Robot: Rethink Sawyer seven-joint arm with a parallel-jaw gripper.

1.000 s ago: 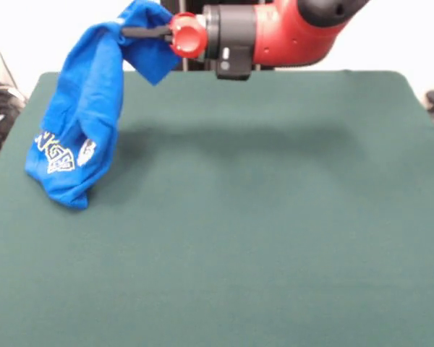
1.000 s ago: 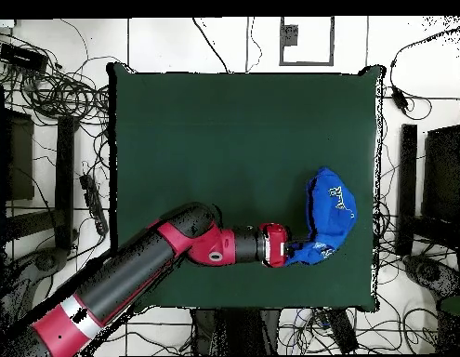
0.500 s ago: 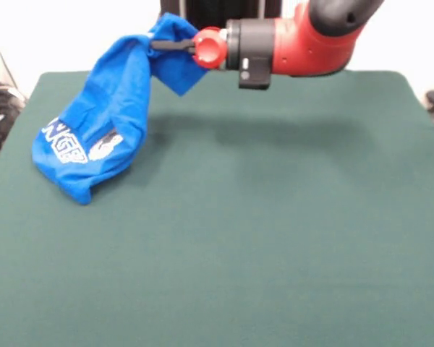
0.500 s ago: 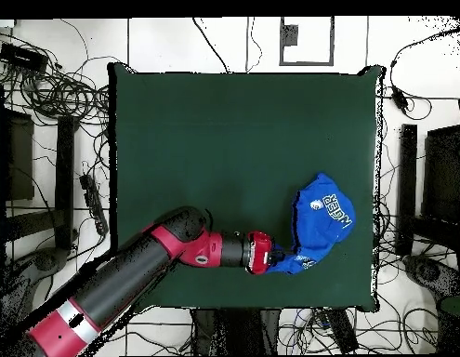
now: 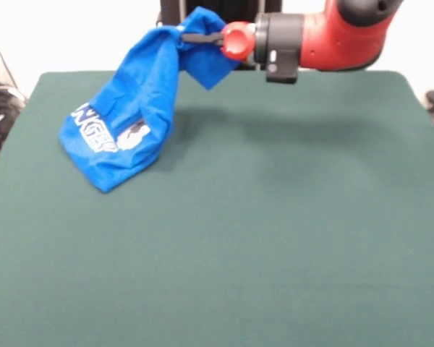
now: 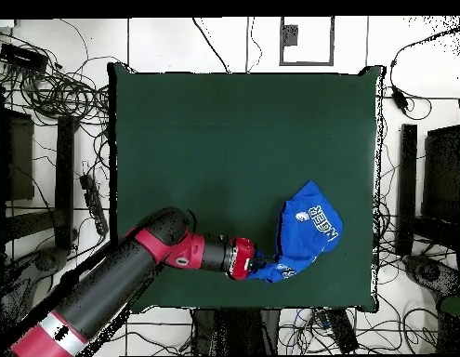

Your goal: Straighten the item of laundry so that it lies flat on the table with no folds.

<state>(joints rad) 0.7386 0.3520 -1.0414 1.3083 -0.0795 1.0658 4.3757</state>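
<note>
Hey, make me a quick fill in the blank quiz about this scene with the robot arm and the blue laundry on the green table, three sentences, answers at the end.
1. The gripper is shut on one end of the item of laundry, whose colour is ____.
2. The lettering printed on the garment is ____.
3. The garment's lower end touches the table, which is covered in dark ____ cloth.

Missing words: blue; white; green

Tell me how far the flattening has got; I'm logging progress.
Done: the pincer has gripped one end of the blue garment and lifted it. In hand: it hangs bunched, its lower printed end trailing on the green table. Left: laying it down flat, since it is folded over on itself.
</note>
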